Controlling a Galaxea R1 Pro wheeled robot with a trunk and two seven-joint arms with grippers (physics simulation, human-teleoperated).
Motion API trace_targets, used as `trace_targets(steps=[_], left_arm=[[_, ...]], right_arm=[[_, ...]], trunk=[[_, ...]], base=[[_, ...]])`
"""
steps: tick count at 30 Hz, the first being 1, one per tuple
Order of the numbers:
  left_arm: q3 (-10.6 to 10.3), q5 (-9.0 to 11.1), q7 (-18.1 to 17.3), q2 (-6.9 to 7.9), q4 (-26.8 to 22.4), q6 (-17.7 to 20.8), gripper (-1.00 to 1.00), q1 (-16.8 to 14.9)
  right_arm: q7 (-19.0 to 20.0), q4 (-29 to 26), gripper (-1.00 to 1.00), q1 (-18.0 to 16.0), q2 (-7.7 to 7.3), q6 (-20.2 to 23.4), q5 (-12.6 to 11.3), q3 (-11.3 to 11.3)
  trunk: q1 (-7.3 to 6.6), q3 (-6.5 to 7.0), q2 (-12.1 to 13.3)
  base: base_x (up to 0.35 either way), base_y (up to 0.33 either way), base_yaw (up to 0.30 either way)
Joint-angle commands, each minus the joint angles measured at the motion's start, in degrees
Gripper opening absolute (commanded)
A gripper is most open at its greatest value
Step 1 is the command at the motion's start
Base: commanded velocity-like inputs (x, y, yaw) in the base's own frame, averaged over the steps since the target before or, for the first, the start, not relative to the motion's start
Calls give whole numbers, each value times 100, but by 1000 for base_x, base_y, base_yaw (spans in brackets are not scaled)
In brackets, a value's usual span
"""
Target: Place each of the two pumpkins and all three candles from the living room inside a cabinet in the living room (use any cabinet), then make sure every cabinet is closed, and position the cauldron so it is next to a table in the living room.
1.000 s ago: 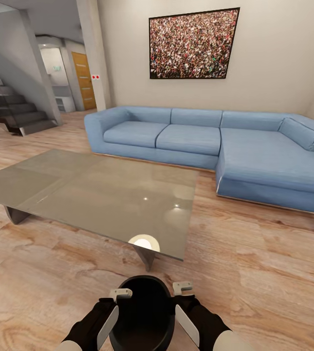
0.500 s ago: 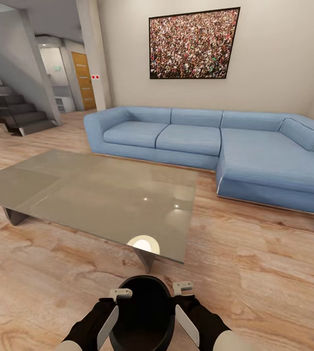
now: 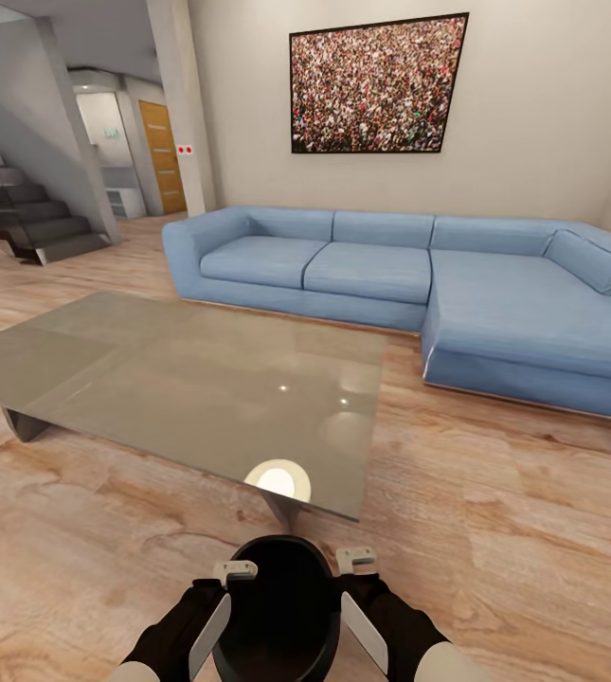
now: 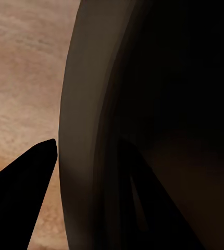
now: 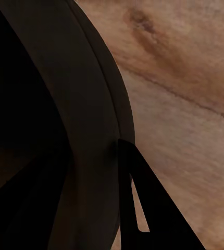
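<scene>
Both sets of jaws are gripping the black cauldron (image 3: 282,606) by its rim, low in the head view: the left gripper (image 3: 222,595) is clamping the left edge and the right gripper (image 3: 359,589) the right edge, each narrowed down onto the thin wall. From the left wrist, one dark finger (image 4: 23,192) is lying outside the cauldron's (image 4: 159,125) curved wall and the other inside the bowl, with the rim between them. From the right wrist, the right gripper (image 5: 99,208) is doing the same: one finger (image 5: 148,208) is pressing against the outer side of the cauldron (image 5: 81,130) and the other is sitting inside in shadow.

The cauldron is hanging over the light wood plank floor (image 3: 494,530), just short of the near corner of a low grey table (image 3: 182,379). That glossy top is catching a bright round reflection (image 3: 281,476) near the closest edge and two small pinpoints of light further in. Beyond the table, a blue corner sofa (image 3: 409,275) is running along the pale wall, under a framed picture of a dense crowd (image 3: 378,85). At far left, dark stairs (image 3: 21,223) are climbing past a square pillar, and a wooden door (image 3: 163,156) is standing at the end of a hallway. Two small red marks (image 3: 185,149) are showing on the pillar; any writing on them is too small to read.
</scene>
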Motion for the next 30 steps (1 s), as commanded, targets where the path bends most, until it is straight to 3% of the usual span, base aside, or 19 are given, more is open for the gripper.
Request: trace_targets(steps=[1,28,30], left_arm=[[-61,116,63,34,3,29,-100,-3],[-61,116,63,30,2,29,-100,-3],[-61,116,63,30,3,29,-100,-3]], right_arm=[[-54,-15,-100,-9,0,8,-35,83],[-51,-15,-100,-9,0,8,-35,83],[-53,-15,-100,-8,0,8,-35,83]], trunk=[[-2,-5,-3],[-2,-5,-3],[4,-49,-5]], base=[[51,0,0],[45,0,0],[0,0,0]])
